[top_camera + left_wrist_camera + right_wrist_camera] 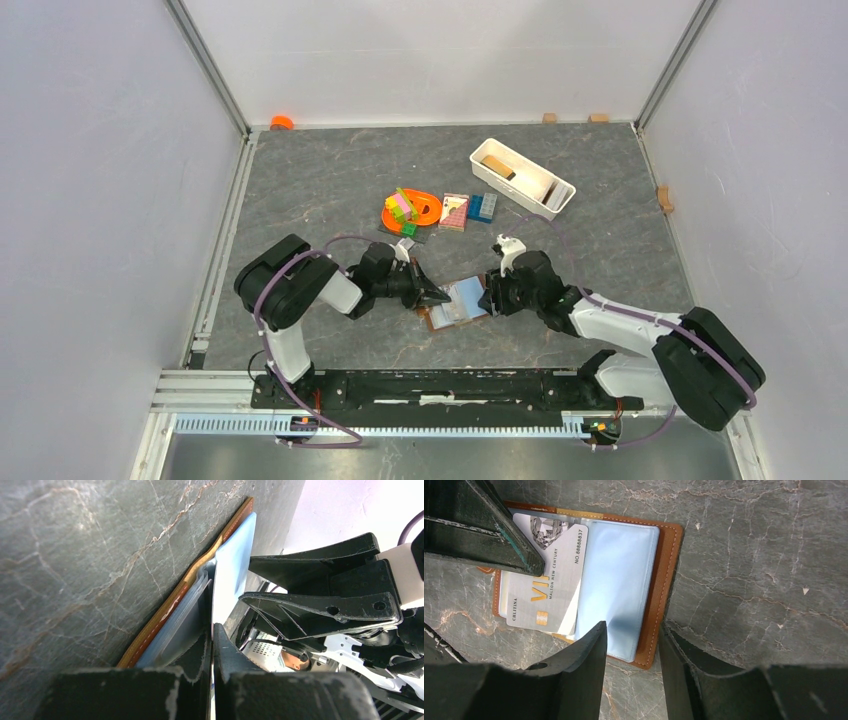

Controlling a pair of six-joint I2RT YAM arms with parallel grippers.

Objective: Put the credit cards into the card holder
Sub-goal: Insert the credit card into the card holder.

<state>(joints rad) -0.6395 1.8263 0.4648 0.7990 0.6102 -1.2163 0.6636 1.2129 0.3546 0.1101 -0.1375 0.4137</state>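
Silver card (549, 580) reads "MAISON NEW CENTURY" (No 88888837) on card holder (669, 580); left fingers (230, 655) together; right fingers (574, 665) apart.

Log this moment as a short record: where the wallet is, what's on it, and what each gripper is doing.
card holder: open flat on the table, clear sleeve showing
credit card: silver, held by the left gripper at the open holder
left gripper: shut on the card
right gripper: open, jaws either side of the sleeve's edge
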